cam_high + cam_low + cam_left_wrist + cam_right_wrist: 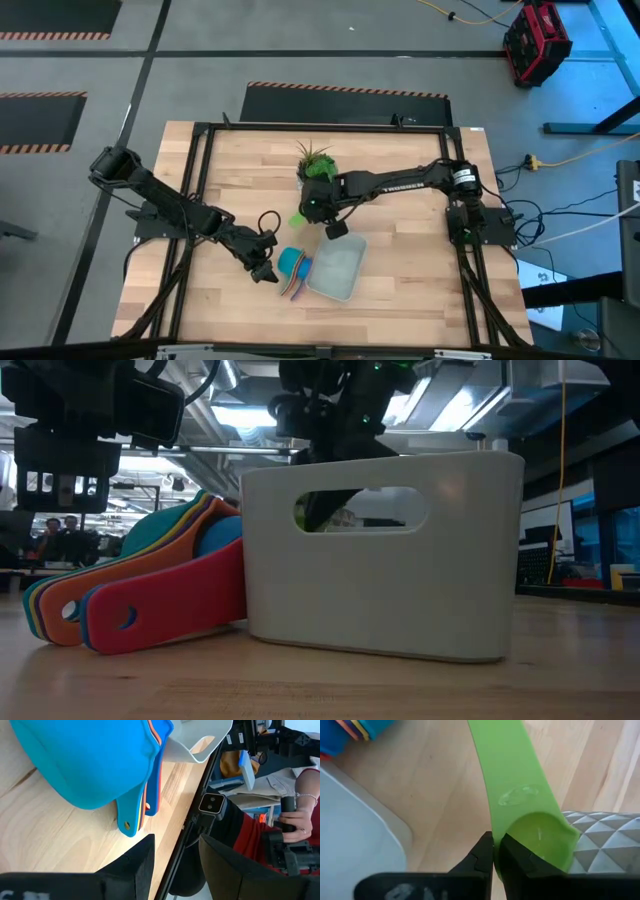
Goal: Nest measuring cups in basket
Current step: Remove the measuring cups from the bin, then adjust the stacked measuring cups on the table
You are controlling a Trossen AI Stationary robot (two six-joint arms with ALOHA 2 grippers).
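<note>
Several nested measuring cups (293, 265), blue on top with orange, yellow and red handles fanned out, lie on the table against the basket's left wall; the low view shows them tilted (150, 595). The pale grey-blue basket (335, 268) stands right of them. My left gripper (175, 840) is open, just left of the stack (90, 760), touching nothing. My right gripper (493, 856) is beyond the basket's far end, near the plant pot, shut on a green measuring cup (298, 218). My right gripper pinches the green cup's bowl wall (506, 831) where the bowl meets the handle. One finger is outside the bowl and one seems to be inside it. The flat handle (505, 765) runs straight away from the fingers. Whether the cup is off the table I cannot tell.
A white faceted pot (602, 835) with a green plant (315, 160) stands close behind the right gripper. A black frame (200, 180) runs along the table's edges. A person's hand (300, 805) shows beyond the table. Bare wood lies near and right of the basket.
</note>
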